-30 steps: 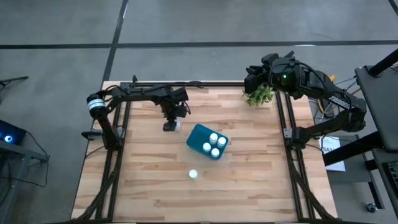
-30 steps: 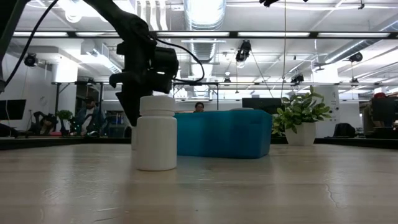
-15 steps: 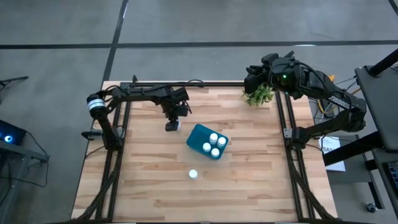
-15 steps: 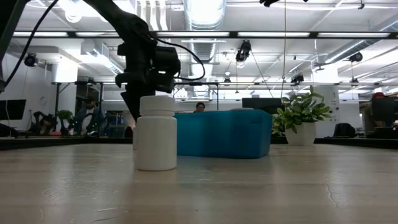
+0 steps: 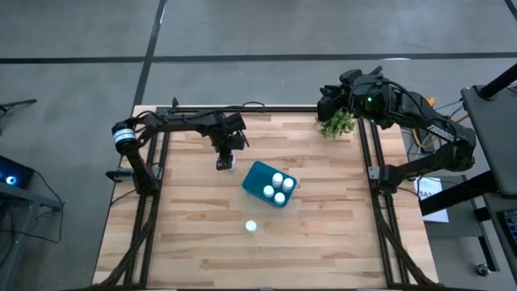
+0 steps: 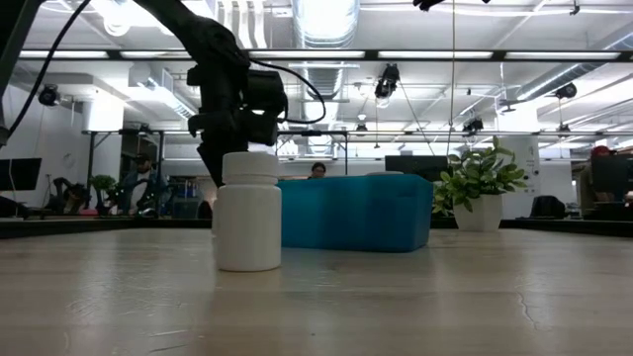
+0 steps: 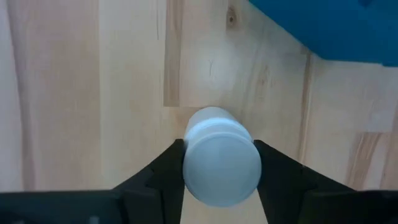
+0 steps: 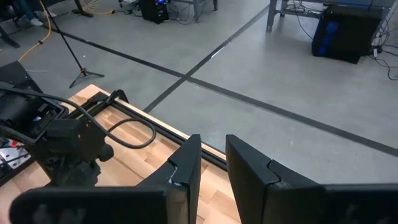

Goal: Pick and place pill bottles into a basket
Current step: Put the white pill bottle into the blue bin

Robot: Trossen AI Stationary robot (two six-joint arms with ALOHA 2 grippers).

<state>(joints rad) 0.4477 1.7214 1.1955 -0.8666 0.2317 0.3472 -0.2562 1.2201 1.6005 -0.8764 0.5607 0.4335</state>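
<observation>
My left gripper [image 5: 224, 160] is at the table's far left-middle, shut on a small white pill bottle [image 7: 219, 158]. It stands just left of the teal-blue basket [image 5: 260, 173], whose corner shows in the left wrist view [image 7: 329, 31]. Several white bottles [image 5: 279, 187] stand inside the basket. One more bottle [image 5: 250, 227] stands on its base on the wood nearer the front, and it is large in the low view [image 6: 247, 211]. My right gripper [image 5: 329, 103] waits at the far right over the plant, its fingers [image 8: 186, 168] a narrow gap apart and empty. My left gripper pinches the bottle between its two fingers, one on each side of the round cap [image 7: 189, 167]. The fingers come from above, pointing down. The bottle stays upright below them, cap up, and still stands on the wood.
A green potted plant [image 5: 338, 123] stands at the table's far right corner and shows in the low view [image 6: 482, 188]. Black frame rails [image 5: 153, 194] run along the left, right and far edges. Bare wood lies across the front half of the table.
My left gripper has drifted slightly toward the basket. In the low view, the white bottle that stood on the table behind the near bottle is still on the wood. The fingers have just closed on it.
</observation>
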